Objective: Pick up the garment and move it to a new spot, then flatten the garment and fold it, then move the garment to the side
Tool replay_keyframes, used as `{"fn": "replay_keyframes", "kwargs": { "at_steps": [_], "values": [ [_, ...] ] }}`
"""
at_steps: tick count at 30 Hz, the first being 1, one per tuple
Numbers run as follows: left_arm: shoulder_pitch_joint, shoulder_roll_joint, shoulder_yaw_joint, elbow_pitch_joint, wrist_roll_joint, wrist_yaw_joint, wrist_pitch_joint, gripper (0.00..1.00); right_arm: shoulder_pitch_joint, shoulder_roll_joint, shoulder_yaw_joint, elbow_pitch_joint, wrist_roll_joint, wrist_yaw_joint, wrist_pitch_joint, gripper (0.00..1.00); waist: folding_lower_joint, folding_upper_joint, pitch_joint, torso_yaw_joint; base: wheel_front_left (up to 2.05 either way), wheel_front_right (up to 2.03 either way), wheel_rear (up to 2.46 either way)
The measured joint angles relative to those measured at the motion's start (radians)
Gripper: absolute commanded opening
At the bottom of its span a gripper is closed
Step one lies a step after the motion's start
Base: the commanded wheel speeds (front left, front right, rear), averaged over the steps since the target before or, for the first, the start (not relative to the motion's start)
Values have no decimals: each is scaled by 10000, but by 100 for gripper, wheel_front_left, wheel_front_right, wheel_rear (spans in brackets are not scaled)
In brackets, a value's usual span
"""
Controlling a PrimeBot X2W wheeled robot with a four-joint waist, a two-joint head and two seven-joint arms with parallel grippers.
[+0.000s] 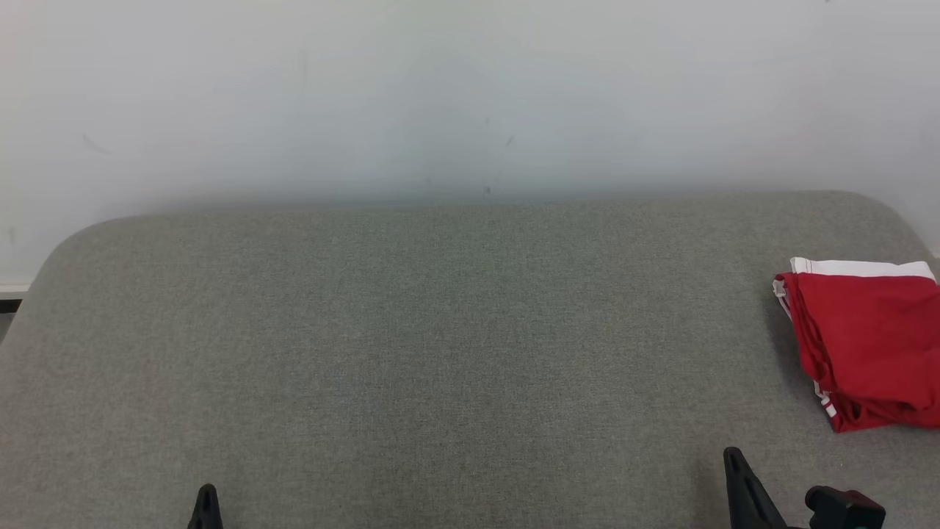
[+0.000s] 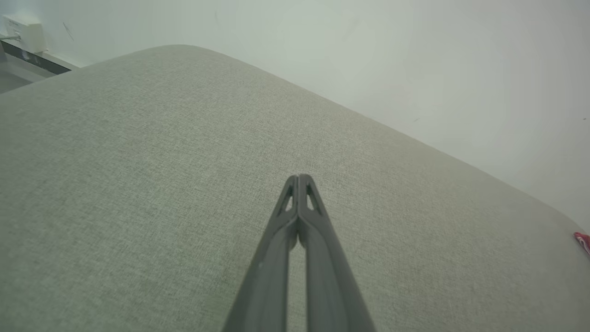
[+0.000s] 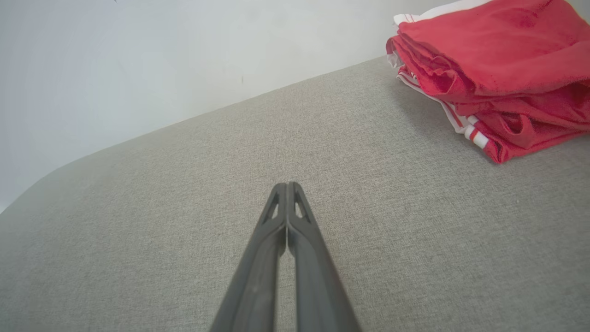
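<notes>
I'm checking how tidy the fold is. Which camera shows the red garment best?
The right wrist view: the garment is close and large, its stacked layers and white-striped edge plain, though cropped at the right. The head view shows it small, cut by the right edge. The left wrist view catches a red sliver.

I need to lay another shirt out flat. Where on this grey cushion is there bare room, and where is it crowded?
Bare: the grey cushion from its left edge across the middle, bordered by the wall behind and the left pincer and right pincer in front. Crowded: the right edge, where the folded red garment lies.
</notes>
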Motion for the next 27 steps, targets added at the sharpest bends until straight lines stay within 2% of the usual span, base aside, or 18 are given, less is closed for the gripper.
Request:
{"fn": "replay_keyframes", "kwargs": {
  "at_steps": [27],
  "values": [
    [-509,6,75,-119,-3990,-157,1041,0,-344,52,-426,-541,4330,0,1030,0,1,0,87,13,0,0,0]
  ]
}}
